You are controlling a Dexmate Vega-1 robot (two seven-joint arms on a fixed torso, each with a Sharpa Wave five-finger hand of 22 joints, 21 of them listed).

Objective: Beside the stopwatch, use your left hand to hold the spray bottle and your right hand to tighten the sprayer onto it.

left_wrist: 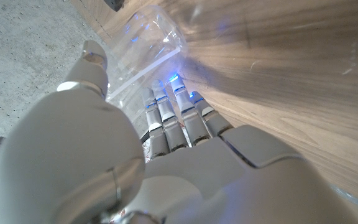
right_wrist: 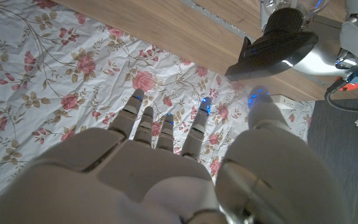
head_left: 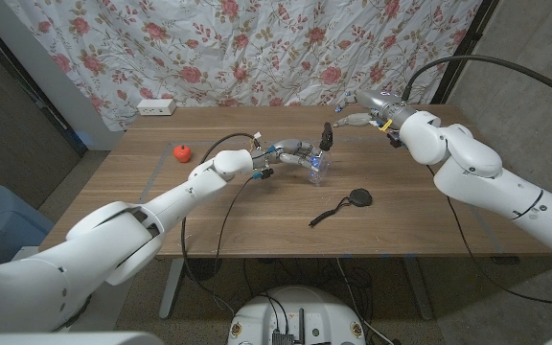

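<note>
Floral curtain [head_left: 257, 48] hangs behind a wooden table [head_left: 257, 220]. Left hand [head_left: 290, 153] reaches across mid-table and grips the clear spray bottle [head_left: 318, 163]; bottle stands upright, long axis vertical, black sprayer [head_left: 327, 135] on top, nozzle pointing toward the right hand by the right wrist view. Right hand [head_left: 357, 108] hovers near the far edge, apart from the sprayer, fingers spread, holding nothing. Black stopwatch [head_left: 358, 198] with cord lies nearer the front, close to the bottle. Small red object [head_left: 182, 151] sits far left.

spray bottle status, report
Left robot hand grips spray bottle, sprayer on top. Right robot hand open, apart from it. Nothing between them.
</note>
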